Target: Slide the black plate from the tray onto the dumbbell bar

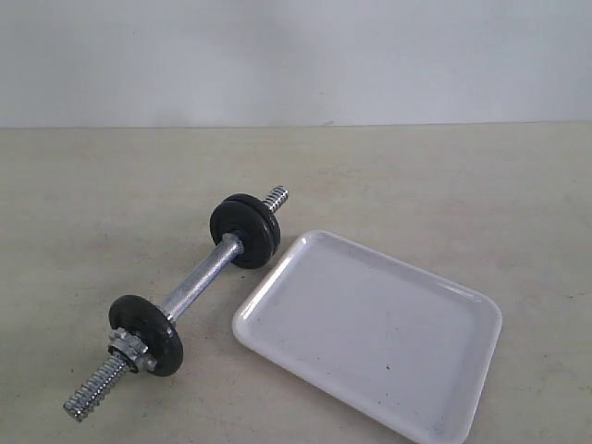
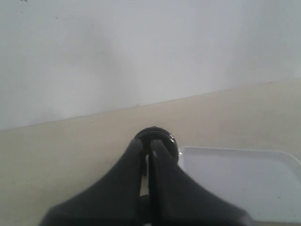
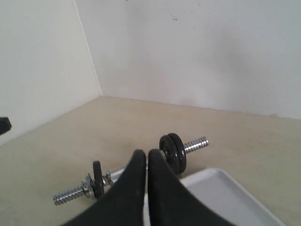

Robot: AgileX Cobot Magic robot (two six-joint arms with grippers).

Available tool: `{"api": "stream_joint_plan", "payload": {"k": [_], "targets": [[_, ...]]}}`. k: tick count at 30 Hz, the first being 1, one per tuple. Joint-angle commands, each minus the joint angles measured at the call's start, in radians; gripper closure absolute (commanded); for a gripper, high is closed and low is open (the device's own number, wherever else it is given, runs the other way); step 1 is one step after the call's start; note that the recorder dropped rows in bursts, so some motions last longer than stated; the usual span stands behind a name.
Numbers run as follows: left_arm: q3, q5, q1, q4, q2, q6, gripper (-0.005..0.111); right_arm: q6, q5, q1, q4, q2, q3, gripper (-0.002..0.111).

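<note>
Centre-left of the exterior frame, the black plate (image 1: pixel 248 229) seems already seated on the dumbbell bar (image 1: pixel 199 277), the tray (image 1: pixel 370 333) bare, so both closed, empty pincers, left pincer (image 2: pixel 148 143) and right pincer (image 3: pixel 146 153), should avoid nudging it.

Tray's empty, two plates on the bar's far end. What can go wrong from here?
1. No collar nut shows outside the paired plates on the far threaded end; tilting or lifting the dumbbell bar may let them slide off.
2. The bar rests on round discs beside the tray; a nudge could roll it into the rim.
</note>
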Motion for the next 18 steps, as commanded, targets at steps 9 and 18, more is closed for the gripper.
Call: {"api": "stream_joint_plan", "payload": {"k": [9, 18], "targets": [[0.004, 0.004, 0.210, 0.059, -0.003, 0.009, 0.102, -0.059, -0.161, 0.002, 0.022, -0.007, 0.202, 0.108], [0.004, 0.008, 0.289, 0.061, -0.003, 0.005, 0.102, -0.162, -0.107, 0.002, 0.007, -0.007, 0.202, 0.108]]}}
